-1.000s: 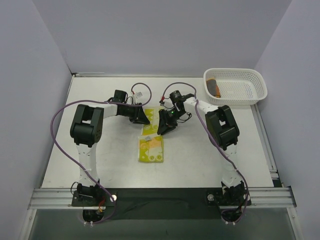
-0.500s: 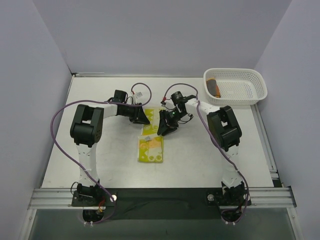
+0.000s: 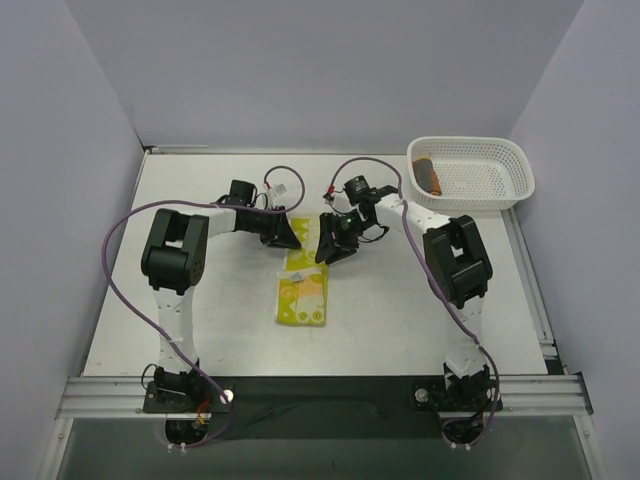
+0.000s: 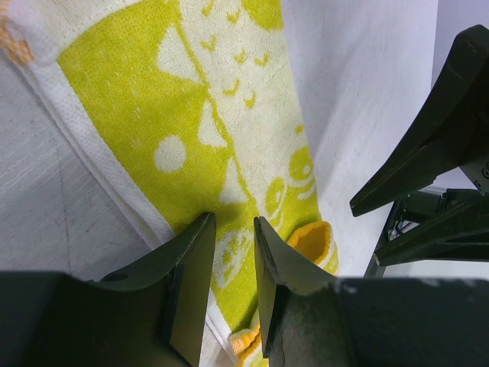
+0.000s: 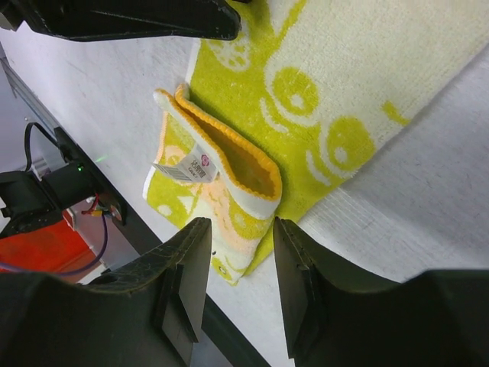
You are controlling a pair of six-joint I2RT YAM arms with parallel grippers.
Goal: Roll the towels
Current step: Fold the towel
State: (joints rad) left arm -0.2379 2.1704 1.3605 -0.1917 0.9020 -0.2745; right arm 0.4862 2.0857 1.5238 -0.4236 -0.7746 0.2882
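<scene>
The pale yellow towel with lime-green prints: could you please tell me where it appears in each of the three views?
Top external: the pale yellow towel lies at the middle of the table, lengthwise toward the near edge.
Left wrist: the towel runs from upper left to bottom centre.
Right wrist: the towel fills the upper right.
Shared landmark: its orange-edged fold, centre in right wrist, low right of centre in left wrist, barely resolved from above.
</scene>
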